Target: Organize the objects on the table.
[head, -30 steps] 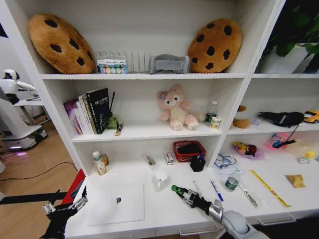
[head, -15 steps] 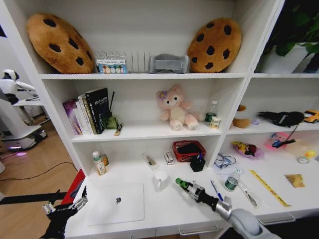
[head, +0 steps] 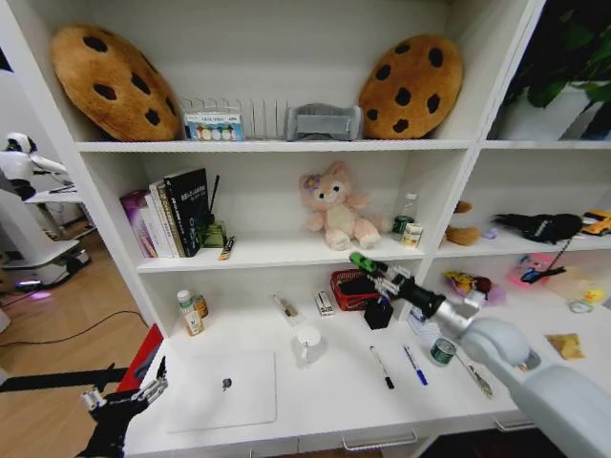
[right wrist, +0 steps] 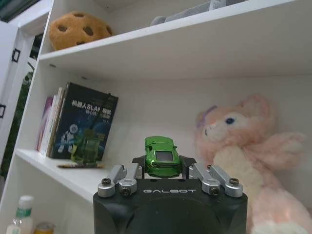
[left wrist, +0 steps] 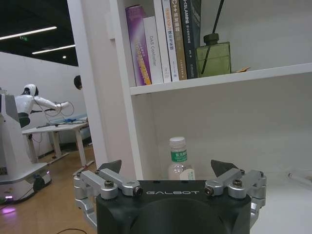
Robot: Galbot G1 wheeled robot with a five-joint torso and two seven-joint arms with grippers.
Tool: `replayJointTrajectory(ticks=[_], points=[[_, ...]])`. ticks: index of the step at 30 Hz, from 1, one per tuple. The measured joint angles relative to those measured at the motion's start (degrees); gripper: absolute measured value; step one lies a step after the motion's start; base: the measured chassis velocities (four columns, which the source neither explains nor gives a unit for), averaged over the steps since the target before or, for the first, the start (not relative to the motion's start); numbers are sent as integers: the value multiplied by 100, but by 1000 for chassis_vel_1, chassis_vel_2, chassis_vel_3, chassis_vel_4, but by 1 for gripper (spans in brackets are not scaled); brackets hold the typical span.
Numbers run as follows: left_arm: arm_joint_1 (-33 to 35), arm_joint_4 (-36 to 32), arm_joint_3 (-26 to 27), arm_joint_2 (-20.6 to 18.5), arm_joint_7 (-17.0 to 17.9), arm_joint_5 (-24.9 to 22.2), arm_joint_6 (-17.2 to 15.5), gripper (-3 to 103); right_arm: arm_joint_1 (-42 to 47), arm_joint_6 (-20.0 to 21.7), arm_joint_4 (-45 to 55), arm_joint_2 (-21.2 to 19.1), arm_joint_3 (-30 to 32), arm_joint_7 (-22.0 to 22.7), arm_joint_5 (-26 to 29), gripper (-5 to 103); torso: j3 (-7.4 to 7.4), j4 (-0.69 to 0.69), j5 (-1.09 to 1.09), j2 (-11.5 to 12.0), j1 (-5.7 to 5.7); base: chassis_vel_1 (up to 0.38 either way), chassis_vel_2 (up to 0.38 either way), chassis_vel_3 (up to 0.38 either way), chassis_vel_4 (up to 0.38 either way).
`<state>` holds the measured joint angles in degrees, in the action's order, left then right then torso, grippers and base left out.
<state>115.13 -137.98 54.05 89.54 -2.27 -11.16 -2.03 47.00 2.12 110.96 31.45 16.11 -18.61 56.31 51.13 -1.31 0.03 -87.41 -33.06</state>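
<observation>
Green car [right wrist: 161, 156] pinched in right gripper [head: 368, 265], raised above desk [head: 325, 401] near pink plush [head: 335, 208], laptop [head: 225, 387], black pen [head: 381, 366] and blue pen [head: 414, 364] lying on desk, left gripper [head: 122, 392] spread open, low beside desk's left end.

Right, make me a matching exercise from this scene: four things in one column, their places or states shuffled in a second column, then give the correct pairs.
Things:
1. green toy car
2. silver laptop
3. black pen
4. left pincer

Places or states:
A. lying closed on the table, near its left end
B. open and holding nothing, by the table's left end
C. held up in the right pincer, at the level of the plush toy's shelf
D. lying on the table beside the blue pen

Pairs: 1-C, 2-A, 3-D, 4-B
</observation>
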Motion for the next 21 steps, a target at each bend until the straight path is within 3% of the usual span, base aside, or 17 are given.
replayJointTrajectory(ticks=[2,3,4,5,7,11,13,14,16,21], points=[[0,0,0,0,0,0,0,100,-956,262,-226,65,-698,23,329,36,0,4,-5,0,0,0,0,0,0],[0,0,0,0,0,0,0,100,-956,262,-226,65,-698,23,329,36,0,4,-5,0,0,0,0,0,0],[0,0,0,0,1,0,0,100,-1557,416,-459,170,-1241,6,508,36,0,3,-5,0,0,0,0,0,0],[0,0,0,0,1,0,0,100,-1557,416,-459,170,-1241,6,508,36,0,3,-5,0,0,0,0,0,0],[0,-1,0,0,0,0,0,100,-2384,577,-928,511,-2075,-41,630,36,1,2,-2,0,-1,0,0,0,0],[1,-1,0,0,1,0,0,100,-2853,685,-1277,890,-2540,21,604,36,0,1,-1,0,0,0,0,0,0],[1,-1,0,0,2,0,0,100,-3352,928,-1811,1486,-3020,289,523,36,0,3,-5,0,-1,0,0,0,0],[1,-1,0,0,2,0,0,100,-3352,928,-1811,1486,-3020,289,523,36,0,3,-5,0,-1,0,0,0,0],[1,-1,0,0,1,0,-1,100,-3731,1196,-2222,1854,-3401,380,462,36,0,4,-4,0,-1,0,0,0,0],[0,-1,0,0,1,0,-1,100,-4062,1443,-2657,2076,-3810,293,368,36,0,2,-3,0,-1,0,0,0,0]])
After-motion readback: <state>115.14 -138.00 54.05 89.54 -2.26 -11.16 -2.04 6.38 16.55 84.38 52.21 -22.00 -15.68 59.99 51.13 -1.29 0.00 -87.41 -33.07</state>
